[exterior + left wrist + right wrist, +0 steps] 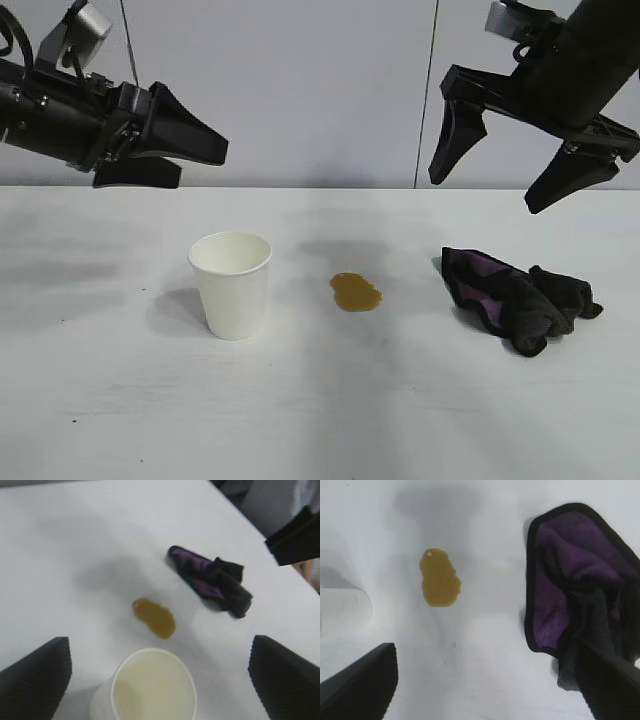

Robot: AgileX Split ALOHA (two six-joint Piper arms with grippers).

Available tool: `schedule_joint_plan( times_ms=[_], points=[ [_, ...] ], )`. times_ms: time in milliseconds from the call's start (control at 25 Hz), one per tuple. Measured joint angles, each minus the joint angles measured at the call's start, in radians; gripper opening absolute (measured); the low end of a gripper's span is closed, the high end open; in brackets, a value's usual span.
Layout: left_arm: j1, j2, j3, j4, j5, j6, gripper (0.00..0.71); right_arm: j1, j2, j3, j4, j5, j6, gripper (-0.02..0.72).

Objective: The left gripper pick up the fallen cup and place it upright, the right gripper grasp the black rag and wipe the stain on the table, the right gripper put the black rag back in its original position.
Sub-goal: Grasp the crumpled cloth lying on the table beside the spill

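The white paper cup point(231, 284) stands upright on the table point(320, 420), left of centre; it also shows in the left wrist view point(152, 687). The yellowish-brown stain point(355, 292) lies just right of it. The black rag point(520, 298), with a purple inner side, lies crumpled at the right. My left gripper point(190, 150) is open and empty, raised well above and behind the cup at the upper left. My right gripper point(500, 180) is open and empty, hanging high above the rag. The stain point(440, 577) and rag point(580, 585) show below it in the right wrist view.
The white tabletop runs back to a pale wall point(320, 90). In the left wrist view the table's right edge point(260, 535) lies beyond the rag, with the other arm's finger point(295, 540) above it.
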Motion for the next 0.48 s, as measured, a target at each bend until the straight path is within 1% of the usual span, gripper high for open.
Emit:
schedule_joint_plan(
  times_ms=[40,120,240,320,360,400,480],
  points=[
    [-0.011,0.0,-0.021,0.051,0.001,-0.059,0.693,0.0,0.0,-0.006,0.0,0.011,-0.011,0.661],
    [-0.051,0.0,-0.067,0.162,0.005,-0.138,0.693,0.0,0.0,-0.038,0.0,0.048,-0.028,0.661],
    [-0.107,0.0,-0.108,0.279,0.007,-0.233,0.694,0.0,0.0,-0.105,-0.006,0.109,-0.027,0.661],
    [-0.119,0.0,-0.115,0.309,0.007,-0.257,0.694,0.0,0.0,-0.142,-0.02,0.136,-0.021,0.661],
    [-0.12,0.0,-0.117,0.317,0.007,-0.261,0.694,0.0,0.0,-0.156,-0.036,0.145,-0.013,0.661],
    [-0.12,0.0,-0.117,0.32,0.006,-0.264,0.694,0.0,0.0,-0.165,-0.054,0.155,0.001,0.661],
    [-0.12,0.0,-0.117,0.328,0.005,-0.268,0.694,-0.006,0.0,-0.169,-0.113,0.183,0.029,0.661]
  ],
)
